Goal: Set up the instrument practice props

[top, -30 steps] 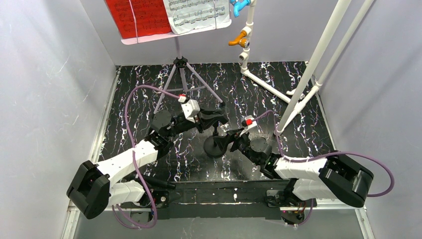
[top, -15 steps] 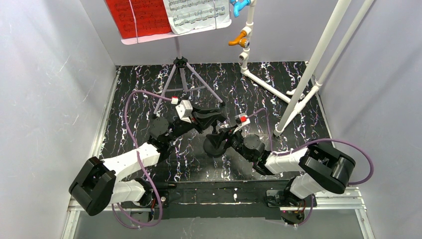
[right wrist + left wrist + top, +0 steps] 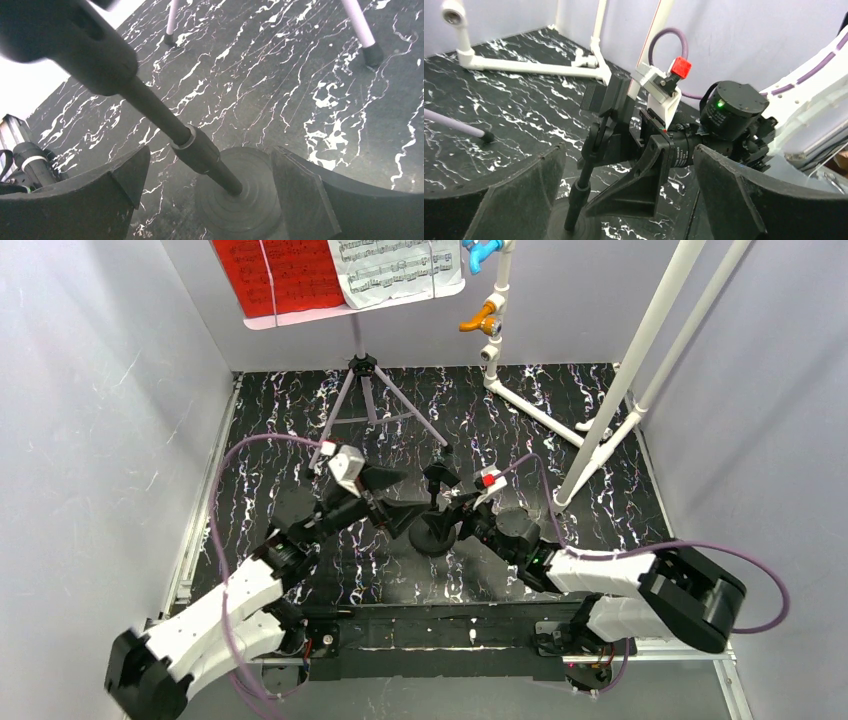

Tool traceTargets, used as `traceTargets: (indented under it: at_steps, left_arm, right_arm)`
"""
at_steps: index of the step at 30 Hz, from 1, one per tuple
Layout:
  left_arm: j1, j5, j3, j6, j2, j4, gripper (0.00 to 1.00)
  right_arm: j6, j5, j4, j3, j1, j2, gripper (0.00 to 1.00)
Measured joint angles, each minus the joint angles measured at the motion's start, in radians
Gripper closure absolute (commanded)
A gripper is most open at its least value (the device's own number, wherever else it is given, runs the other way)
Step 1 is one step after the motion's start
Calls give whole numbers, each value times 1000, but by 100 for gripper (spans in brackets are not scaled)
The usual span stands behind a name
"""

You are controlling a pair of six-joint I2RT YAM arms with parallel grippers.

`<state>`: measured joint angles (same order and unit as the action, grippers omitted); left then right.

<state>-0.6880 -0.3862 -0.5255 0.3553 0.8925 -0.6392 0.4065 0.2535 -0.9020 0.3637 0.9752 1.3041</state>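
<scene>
Straddles the pole of the black microphone stand (image 3: 437, 530), upright at mid-worktop (image 3: 450, 400), with right hand (image 3: 210, 172) spread wide just above the round base, and moves left hand (image 3: 626, 185), equally wide, away to the left after letting go, near the lilac music stand (image 3: 345, 400).

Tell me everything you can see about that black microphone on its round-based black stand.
The black microphone on its round-based black stand is matt black throughout. A thin pole with a collar rises from a stepped disc base to a blocky head. It stands on the black marbled floor, near the middle. The right gripper's open fingers flank the base; whether they touch it cannot be told.
</scene>
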Motion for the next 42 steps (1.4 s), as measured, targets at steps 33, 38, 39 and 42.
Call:
traceTargets:
  at_steps: [33, 38, 39, 42]
  left_arm:
    - [818, 637, -127, 916, 51, 1695, 2]
    - [823, 638, -138, 932, 113, 1715, 2]
    - [824, 637, -138, 922, 105, 1713, 2]
    - [824, 636, -164, 860, 71, 1704, 2]
  right_arm:
    - [-119, 13, 460, 2, -6, -277, 2]
    - [-163, -134, 455, 37, -8, -229, 2]
    - [-173, -171, 447, 51, -2, -203, 2]
    - [-209, -244, 416, 95, 69, -114, 2]
